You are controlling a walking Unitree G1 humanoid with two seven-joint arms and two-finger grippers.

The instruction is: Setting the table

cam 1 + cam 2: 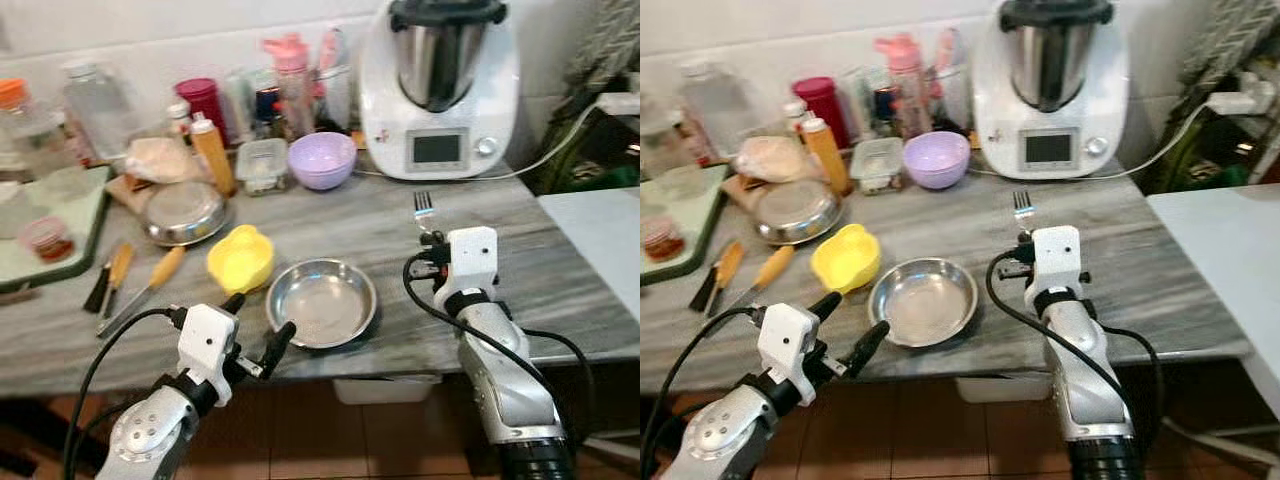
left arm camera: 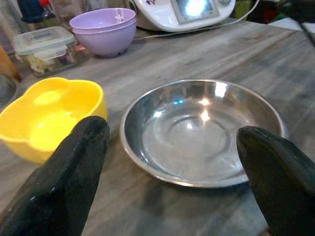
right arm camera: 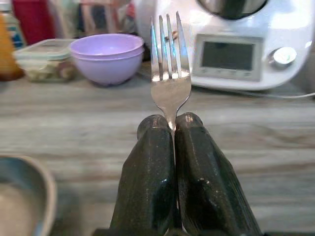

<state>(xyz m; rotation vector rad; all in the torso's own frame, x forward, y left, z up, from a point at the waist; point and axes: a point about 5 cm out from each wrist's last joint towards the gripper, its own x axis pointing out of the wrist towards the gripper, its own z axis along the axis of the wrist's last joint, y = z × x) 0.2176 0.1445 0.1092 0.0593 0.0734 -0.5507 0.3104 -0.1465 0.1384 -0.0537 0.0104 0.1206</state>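
A shallow steel plate (image 1: 322, 302) lies near the front edge of the grey wooden table (image 1: 560, 260). My left gripper (image 1: 258, 330) hovers open at the table's front edge, just left of the plate, fingers (image 2: 74, 182) spread wide toward it. My right gripper (image 1: 428, 232) is over the table to the right of the plate, shut on a silver fork (image 3: 168, 69) whose tines point away from me toward the white kitchen machine (image 1: 438, 85). A yellow bowl (image 1: 241, 257) stands just left of the plate.
At the back stand a purple bowl (image 1: 322, 159), a lidded food box (image 1: 262, 163), bottles and a second steel dish (image 1: 185, 213). Wooden-handled utensils (image 1: 140, 288) lie left, beside a green tray (image 1: 90, 225). A white surface (image 1: 595, 230) adjoins the table's right end.
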